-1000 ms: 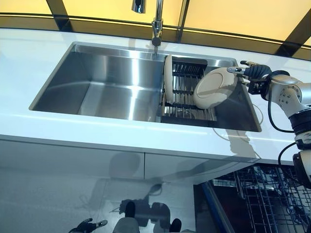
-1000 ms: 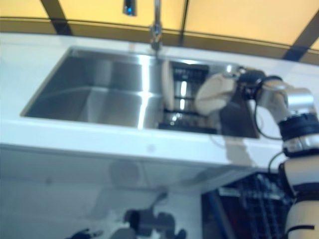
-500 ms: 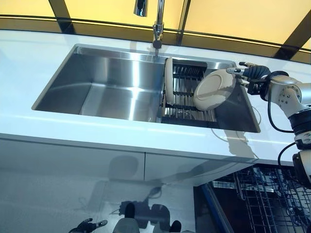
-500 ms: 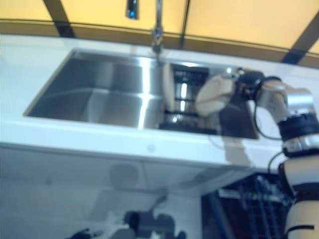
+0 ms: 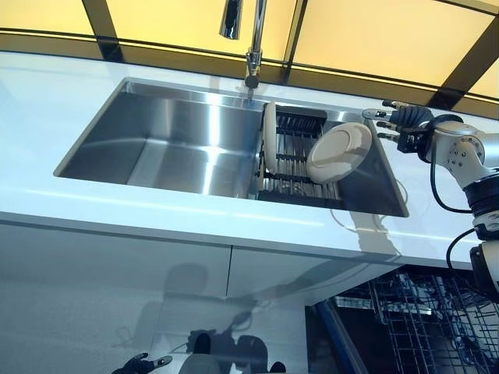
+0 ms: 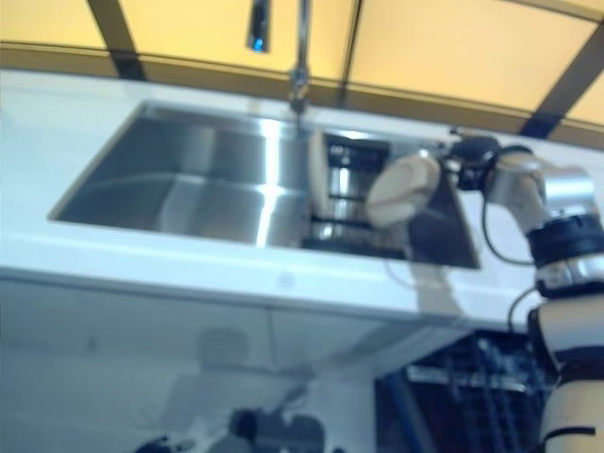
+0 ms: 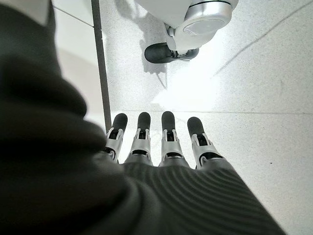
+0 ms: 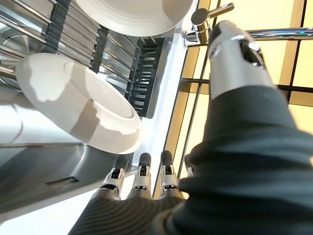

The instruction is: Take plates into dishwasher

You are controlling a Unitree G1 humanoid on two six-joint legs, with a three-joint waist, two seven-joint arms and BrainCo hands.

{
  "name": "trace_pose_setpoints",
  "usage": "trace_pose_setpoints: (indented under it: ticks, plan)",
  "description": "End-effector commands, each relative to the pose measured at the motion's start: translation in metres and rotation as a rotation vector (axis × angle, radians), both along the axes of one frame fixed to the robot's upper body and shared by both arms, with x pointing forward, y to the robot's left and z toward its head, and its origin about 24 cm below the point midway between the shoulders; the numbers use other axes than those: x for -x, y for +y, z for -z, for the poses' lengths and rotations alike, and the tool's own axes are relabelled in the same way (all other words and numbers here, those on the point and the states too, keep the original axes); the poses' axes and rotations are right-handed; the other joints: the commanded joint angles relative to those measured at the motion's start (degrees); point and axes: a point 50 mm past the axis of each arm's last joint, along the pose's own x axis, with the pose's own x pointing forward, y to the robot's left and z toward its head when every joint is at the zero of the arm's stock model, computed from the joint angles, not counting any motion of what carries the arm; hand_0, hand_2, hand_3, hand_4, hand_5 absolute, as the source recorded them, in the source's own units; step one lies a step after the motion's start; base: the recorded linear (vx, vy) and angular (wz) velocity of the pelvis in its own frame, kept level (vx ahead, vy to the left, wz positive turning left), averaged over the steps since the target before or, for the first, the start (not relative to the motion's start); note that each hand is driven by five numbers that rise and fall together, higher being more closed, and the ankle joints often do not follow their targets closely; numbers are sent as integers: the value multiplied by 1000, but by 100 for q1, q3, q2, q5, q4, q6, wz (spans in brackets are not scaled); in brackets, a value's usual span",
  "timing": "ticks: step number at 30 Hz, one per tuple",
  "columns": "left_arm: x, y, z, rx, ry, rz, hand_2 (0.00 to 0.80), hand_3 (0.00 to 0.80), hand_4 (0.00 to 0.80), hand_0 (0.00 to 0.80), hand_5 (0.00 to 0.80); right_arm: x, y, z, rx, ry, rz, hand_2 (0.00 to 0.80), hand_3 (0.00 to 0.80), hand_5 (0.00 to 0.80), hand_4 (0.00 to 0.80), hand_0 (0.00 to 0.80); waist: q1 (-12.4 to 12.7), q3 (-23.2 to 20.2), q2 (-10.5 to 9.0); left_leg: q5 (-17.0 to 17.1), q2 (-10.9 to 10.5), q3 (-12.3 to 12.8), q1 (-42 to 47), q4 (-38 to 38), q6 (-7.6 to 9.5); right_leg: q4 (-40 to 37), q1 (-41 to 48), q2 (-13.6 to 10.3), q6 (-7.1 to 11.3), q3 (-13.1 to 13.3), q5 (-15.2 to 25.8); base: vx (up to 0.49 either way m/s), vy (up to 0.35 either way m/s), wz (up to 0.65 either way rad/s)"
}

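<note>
The right robot hand (image 5: 399,125) reaches over the right end of the steel sink (image 5: 168,140), its fingers (image 8: 142,172) lying straight and relaxed in the right wrist view, with the rim of a white plate (image 5: 339,152) right at their tips; whether they actually touch or pinch that rim cannot be told. This plate is tilted, its underside toward the head camera, and sits over the dark rack (image 5: 300,160) in the sink's right part. A 2nd plate (image 5: 270,144) stands upright on edge at the left side of the same rack, apart from the 1st. A tap (image 5: 253,47) rises behind the sink at about its middle, and the white surface (image 5: 117,214) runs all round the basin. Below the surface at the lower right, the wire basket of the open dishwasher (image 5: 413,323) is in view, with no plate visible in it. The left robot hand (image 7: 161,139) hangs well above the floor (image 7: 254,73), well away from the sink, its fingers straight and holding nothing; it also appears at the bottom edge of the left eye view
</note>
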Motion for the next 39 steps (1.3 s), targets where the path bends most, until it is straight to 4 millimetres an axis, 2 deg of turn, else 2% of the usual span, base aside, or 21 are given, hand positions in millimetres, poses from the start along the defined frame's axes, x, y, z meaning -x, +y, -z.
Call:
trace_pose_setpoints:
  ticks: [1, 7, 12, 19, 26, 39]
  plan:
    - [5, 5, 0, -39, 41, 67, 0, 0, 0, 0, 0, 9, -20, -29, 84, -72, 56, 0, 0, 0, 0, 0, 151, -302, -76, -304, 277, 192, 154, -23, -196, -11, -113, -332, 381, -51, 188, 0, 0, 0]
    - [4, 5, 0, -38, 41, 65, 0, 0, 0, 0, 0, 10, -21, -26, 87, -54, 42, 0, 0, 0, 0, 0, 120, -316, -91, -320, 271, 219, 185, -23, -184, -11, -104, -335, 390, -36, 193, 1, 0, -1]
    - [2, 5, 0, -37, 39, 51, 0, 0, 0, 0, 0, 11, -20, -9, 65, 16, 20, 0, 0, 0, 0, 0, 119, -288, -94, -311, 274, 214, 159, -23, -181, -11, -136, -323, 382, -16, 198, -6, 0, -2]
    - [0, 5, -1, -39, 26, 62, 0, 0, 0, 0, 0, 15, -28, 18, 69, 165, -27, 0, 0, 0, 0, 0, 142, -245, -102, -290, 274, 192, 119, -23, -186, -11, -150, -329, 383, -59, 210, -16, -3, 0]
    - [-2, 9, -3, -44, 21, 73, 0, 0, 0, 0, 0, 22, -31, 26, 39, 233, -110, 0, 0, 0, 0, 0, 98, -263, -141, -305, 252, 203, 137, -23, -174, -11, -143, -335, 394, -52, 220, 0, 0, 0]
    - [-7, 10, -5, -39, 8, 77, 0, 0, 0, 0, 0, 29, -24, 48, -20, 326, -212, 0, 0, 0, 0, 0, -10, -276, -151, -328, 237, 257, 191, -23, -144, -11, -161, -321, 407, 41, 242, 0, 0, 0]
